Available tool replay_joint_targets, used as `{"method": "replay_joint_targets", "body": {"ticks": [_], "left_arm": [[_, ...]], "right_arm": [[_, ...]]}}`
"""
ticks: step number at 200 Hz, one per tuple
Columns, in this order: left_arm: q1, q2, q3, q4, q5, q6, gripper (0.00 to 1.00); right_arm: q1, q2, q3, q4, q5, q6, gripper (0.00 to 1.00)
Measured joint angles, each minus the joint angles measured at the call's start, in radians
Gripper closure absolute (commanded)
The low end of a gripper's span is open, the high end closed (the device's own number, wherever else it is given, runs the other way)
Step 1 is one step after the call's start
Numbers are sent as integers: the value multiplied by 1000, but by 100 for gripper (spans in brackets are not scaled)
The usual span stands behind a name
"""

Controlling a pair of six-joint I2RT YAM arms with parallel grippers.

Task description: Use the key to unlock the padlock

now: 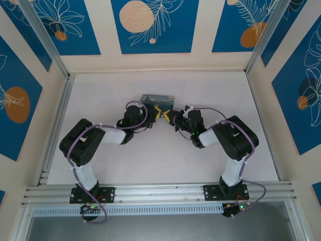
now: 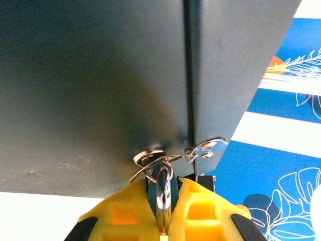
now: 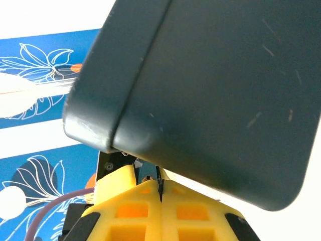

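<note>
Left gripper: yellow fingers narrow, clamped on the padlock shackle. The thin shackle runs up through the metal hasp loops on the edge of the dark box, which hangs right above the fingers.

Right gripper: fingers pressed fully together, tips just under the box's rounded corner. A thin dark sliver shows in the seam at the tips; can't tell what it is.

Top view: both grippers meet at the near side of the box, mid-table, left gripper and right gripper just beside each other.
</note>
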Motion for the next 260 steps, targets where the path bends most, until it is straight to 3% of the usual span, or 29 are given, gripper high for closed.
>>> {"method": "replay_joint_targets", "body": {"ticks": [37, 90, 124, 157, 221, 260], "left_arm": [[0, 0, 0, -1, -2, 0, 100], [0, 0, 0, 17, 35, 0, 100], [0, 0, 0, 13, 42, 0, 100], [0, 0, 0, 6, 28, 0, 100], [3, 0, 0, 6, -42, 0, 100], [5, 0, 0, 7, -48, 0, 100]], "right_arm": [[3, -24, 5, -54, 0, -39, 100], [23, -192, 60, -408, 45, -306, 100], [26, -200, 68, -447, 50, -379, 100], [24, -167, 67, -393, 45, -332, 100], [13, -19, 61, -120, 15, -64, 100], [1, 4, 62, -76, -13, -19, 100]]}}
